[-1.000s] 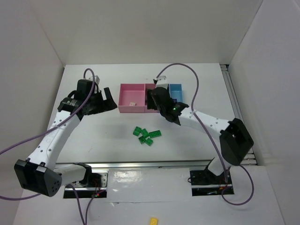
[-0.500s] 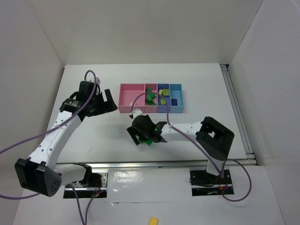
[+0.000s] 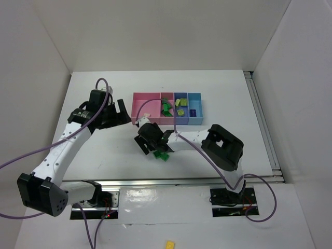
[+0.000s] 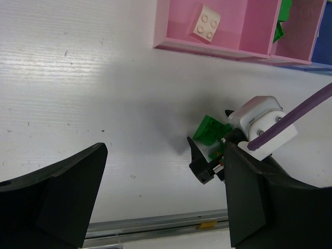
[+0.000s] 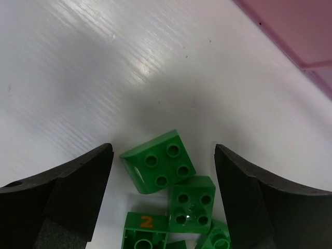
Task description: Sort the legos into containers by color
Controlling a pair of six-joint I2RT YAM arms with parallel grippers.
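Observation:
Several green legos lie in a small pile on the white table in front of the containers. In the right wrist view a sloped green brick, a square one and one marked "2" show. My right gripper is open and low over the pile, its fingers on either side of the sloped brick. My left gripper is open and empty, left of the trays. The row of trays runs pink, pink, blue, light blue.
A white brick lies in the large pink tray. Green bricks are in the second pink tray, yellow-green ones in the blue tray, a dark piece in the light blue. A yellow brick lies off the table's front.
My right gripper has come from above the trays down to the green pile and shifted a little left. The left arm has barely moved.

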